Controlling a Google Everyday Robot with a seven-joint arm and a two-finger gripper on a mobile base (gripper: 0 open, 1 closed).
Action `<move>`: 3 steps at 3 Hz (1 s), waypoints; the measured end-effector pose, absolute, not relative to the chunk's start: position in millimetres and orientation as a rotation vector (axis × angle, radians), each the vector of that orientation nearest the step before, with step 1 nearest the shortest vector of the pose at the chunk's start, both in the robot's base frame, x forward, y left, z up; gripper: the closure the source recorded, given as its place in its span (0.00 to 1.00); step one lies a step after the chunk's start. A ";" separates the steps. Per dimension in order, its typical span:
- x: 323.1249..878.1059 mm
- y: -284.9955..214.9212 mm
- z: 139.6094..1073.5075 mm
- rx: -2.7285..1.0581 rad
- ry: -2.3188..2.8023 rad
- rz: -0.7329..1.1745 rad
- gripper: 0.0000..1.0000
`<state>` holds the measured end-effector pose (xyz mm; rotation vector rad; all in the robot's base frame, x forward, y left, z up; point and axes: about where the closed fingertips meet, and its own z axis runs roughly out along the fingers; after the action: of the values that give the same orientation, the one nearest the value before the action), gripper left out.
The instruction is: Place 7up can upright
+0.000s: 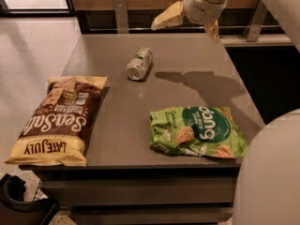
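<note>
The 7up can (139, 63) lies on its side on the grey table (187, 86), toward the back centre-left, with a silver end facing the front. My gripper (184, 33) hangs in the air above the table's back edge, to the right of and beyond the can, not touching it. Its cream fingers (167, 18) are spread apart and hold nothing. Its shadow falls on the table to the right of the can.
A brown Late July snack bag (61, 120) lies at the front left of the table. A green Dang snack bag (198, 132) lies at the front right. A large white part of my arm (269, 172) fills the lower right corner. A railing runs behind the table.
</note>
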<state>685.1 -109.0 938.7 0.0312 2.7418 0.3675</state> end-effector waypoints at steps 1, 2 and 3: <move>693.7 -90.0 927.1 0.088 2.800 0.339 0.00; 700.4 -70.4 915.0 0.103 2.848 0.342 0.00; 703.6 -48.3 903.9 0.095 2.909 0.329 0.00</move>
<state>703.6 -48.3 903.9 0.0953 2.9086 0.3290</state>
